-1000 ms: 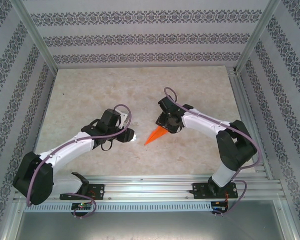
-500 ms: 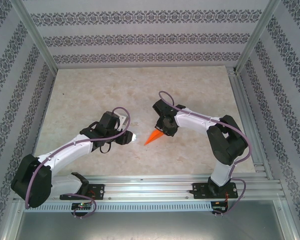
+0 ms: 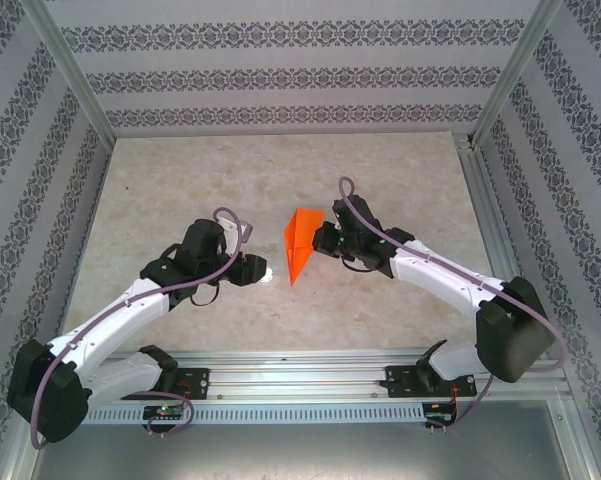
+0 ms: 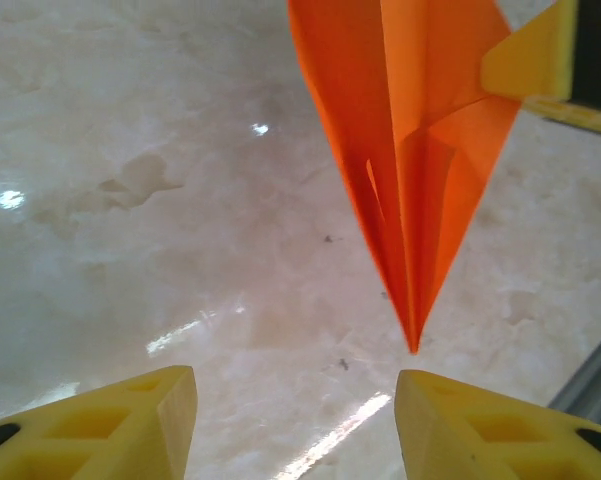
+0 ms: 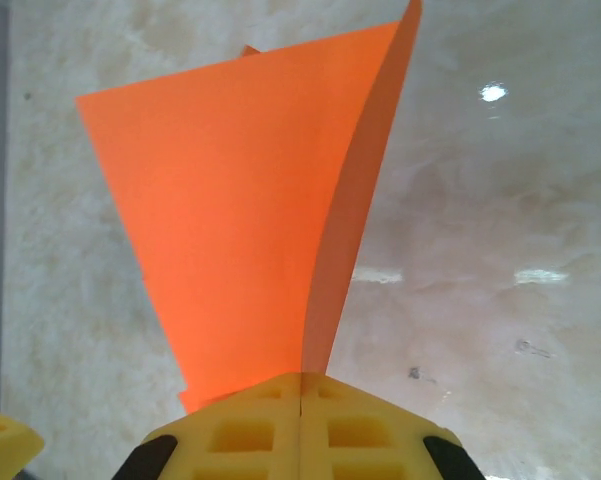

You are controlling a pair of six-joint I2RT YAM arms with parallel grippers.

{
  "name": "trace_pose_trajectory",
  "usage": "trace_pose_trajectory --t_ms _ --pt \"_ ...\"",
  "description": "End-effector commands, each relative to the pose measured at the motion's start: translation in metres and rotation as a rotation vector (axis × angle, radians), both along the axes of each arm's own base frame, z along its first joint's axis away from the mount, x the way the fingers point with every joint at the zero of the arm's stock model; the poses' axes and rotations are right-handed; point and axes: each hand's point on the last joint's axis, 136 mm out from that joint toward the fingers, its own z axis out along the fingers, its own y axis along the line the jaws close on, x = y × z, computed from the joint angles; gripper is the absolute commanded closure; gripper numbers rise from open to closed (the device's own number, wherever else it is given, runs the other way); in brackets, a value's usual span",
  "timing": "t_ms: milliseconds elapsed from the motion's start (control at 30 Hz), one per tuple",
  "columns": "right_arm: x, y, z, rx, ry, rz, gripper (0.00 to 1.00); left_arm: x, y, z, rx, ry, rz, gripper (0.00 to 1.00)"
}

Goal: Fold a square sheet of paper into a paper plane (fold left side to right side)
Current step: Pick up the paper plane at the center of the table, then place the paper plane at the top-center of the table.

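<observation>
Orange paper plane (image 3: 300, 245) hangs over the surface (image 3: 180, 180), nose near; right jaws clamp its right side, probably to offer it to the left jaws, which stand apart.

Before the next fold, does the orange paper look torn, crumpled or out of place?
Nothing torn or crumpled. The paper plane is pinched in the shut right gripper, layers gaping slightly; the open left gripper is near its tip.

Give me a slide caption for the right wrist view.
Right end effector shut on the orange paper plane over the table.
</observation>
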Motion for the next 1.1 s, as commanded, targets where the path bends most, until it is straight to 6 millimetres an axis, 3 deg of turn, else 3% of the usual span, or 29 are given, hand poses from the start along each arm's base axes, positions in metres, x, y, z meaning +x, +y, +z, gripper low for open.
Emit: trace_pose_trajectory --t_ms 0,67,267,1067 --pt "0.002 0.023 0.025 0.149 -0.143 0.155 1.00 -0.008 -0.015 0.035 -0.151 0.022 -0.030 0.43" --pt "0.000 0.026 0.028 0.168 -0.161 0.189 1.00 -0.009 -0.014 0.038 -0.165 0.027 -0.016 0.41" --pt "0.001 0.034 0.002 0.212 -0.080 0.227 1.00 -0.012 -0.019 0.037 -0.218 0.052 -0.009 0.37" --pt "-0.003 0.043 -0.021 0.319 -0.027 0.237 1.00 0.021 -0.051 -0.030 -0.212 0.254 0.074 0.40"
